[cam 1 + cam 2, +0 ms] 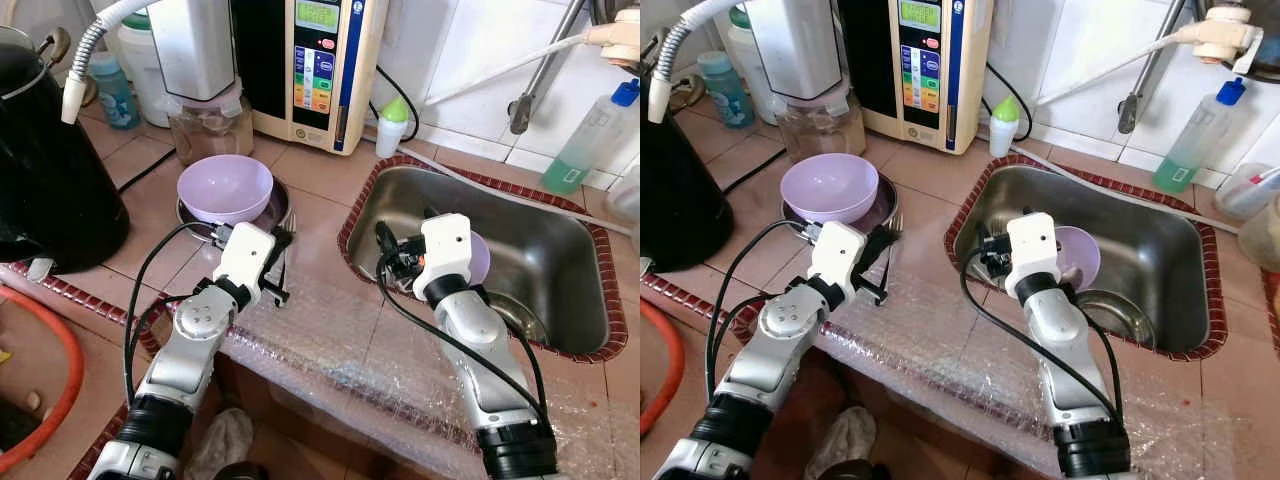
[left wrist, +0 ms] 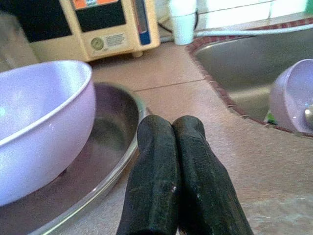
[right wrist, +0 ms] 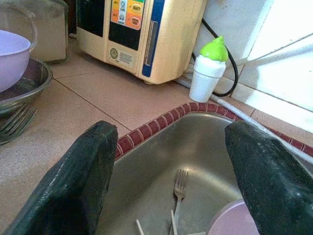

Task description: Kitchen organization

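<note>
A lilac bowl (image 1: 225, 187) sits inside a steel bowl (image 1: 281, 208) on the tiled counter, with forks (image 3: 14, 125) lying beside it. My left gripper (image 1: 282, 250) is shut and empty, its fingers (image 2: 171, 147) just short of the steel bowl's rim. Over the near left edge of the sink (image 1: 560, 230) my right gripper (image 1: 390, 255) stands open with nothing between its fingers (image 3: 83, 166). Inside the sink are a second lilac bowl (image 1: 1080, 255), a steel bowl (image 1: 1120, 315) and a fork (image 3: 180, 183).
A black kettle (image 1: 50, 170) stands at the left, a water machine (image 1: 310, 60) and a glass jar (image 1: 210, 125) at the back. A green-capped white bottle (image 1: 393, 125) and a green soap bottle (image 1: 585, 140) flank the sink. Bubble wrap (image 1: 330, 350) covers the counter's front.
</note>
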Motion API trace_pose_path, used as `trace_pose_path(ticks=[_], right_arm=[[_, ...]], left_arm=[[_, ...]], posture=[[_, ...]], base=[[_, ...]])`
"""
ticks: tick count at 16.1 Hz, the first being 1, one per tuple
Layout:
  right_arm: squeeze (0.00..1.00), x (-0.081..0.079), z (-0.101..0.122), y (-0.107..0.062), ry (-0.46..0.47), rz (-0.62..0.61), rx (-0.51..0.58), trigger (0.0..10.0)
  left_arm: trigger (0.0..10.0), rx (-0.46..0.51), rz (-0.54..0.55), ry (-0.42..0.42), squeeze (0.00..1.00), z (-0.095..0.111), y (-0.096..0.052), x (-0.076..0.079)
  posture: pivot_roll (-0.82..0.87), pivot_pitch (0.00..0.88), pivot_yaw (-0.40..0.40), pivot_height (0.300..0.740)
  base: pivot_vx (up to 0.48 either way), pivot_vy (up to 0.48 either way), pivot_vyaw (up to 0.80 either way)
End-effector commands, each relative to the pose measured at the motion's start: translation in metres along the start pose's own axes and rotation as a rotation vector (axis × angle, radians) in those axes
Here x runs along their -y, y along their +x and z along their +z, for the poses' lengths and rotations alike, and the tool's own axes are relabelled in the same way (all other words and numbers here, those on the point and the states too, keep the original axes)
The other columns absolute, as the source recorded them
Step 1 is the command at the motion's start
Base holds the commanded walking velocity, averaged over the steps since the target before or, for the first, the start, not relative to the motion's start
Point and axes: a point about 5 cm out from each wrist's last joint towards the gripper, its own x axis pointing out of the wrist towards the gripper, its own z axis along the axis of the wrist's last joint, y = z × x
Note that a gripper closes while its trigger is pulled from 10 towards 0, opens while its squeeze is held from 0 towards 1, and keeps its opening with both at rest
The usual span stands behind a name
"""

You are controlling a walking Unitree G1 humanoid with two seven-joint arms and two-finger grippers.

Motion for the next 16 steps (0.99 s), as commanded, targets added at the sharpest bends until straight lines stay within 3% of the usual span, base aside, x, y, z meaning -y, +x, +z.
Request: trace_pose_path(ticks=[1, 2, 3, 7, 11, 16], right_arm=[[0.0, 0.002, -0.005, -0.004, 0.014, -0.022, -0.013, 10.0], [0.0, 0.001, -0.005, -0.004, 0.019, -0.021, -0.016, 10.0], [0.0, -0.001, -0.005, -0.003, 0.024, -0.016, -0.015, 10.0], [0.0, -0.002, -0.002, 0.002, 0.036, -0.051, 0.004, 10.0], [0.0, -0.02, 0.0, 0.009, 0.062, 0.006, 0.026, 10.0], [0.0, -0.024, 0.0, 0.008, 0.05, 0.023, 0.034, 10.0]], left_arm=[[0.0, 0.012, 0.009, 0.035, 0.0, 0.008, -0.003, -0.001], [10.0, -0.011, 0.048, 0.013, 0.0, 0.008, -0.005, -0.003], [10.0, -0.027, 0.094, -0.038, 1.0, 0.008, -0.007, -0.002], [10.0, -0.078, 0.161, -0.135, 1.0, 0.003, -0.009, 0.007], [10.0, -0.192, 0.177, -0.28, 1.0, -0.01, -0.009, 0.017], [10.0, -0.297, 0.209, -0.335, 1.0, -0.024, -0.002, 0.023]], posture=[[0.01, 0.018, -0.011, 0.74], [0.02, 0.019, -0.011, 0.74], [0.02, 0.014, -0.007, 0.74], [0.0, 0.0, 0.01, 0.74], [0.01, 0.0, 0.028, 0.74], [-0.03, 0.0, 0.026, 0.74]], base=[[0.0, 0.0, 0.0], [0.0, 0.0, 0.0], [0.0, 0.0, 0.0], [0.0, 0.0, 0.0], [0.0, 0.0, 0.0], [0.0, 0.0, 0.0]])
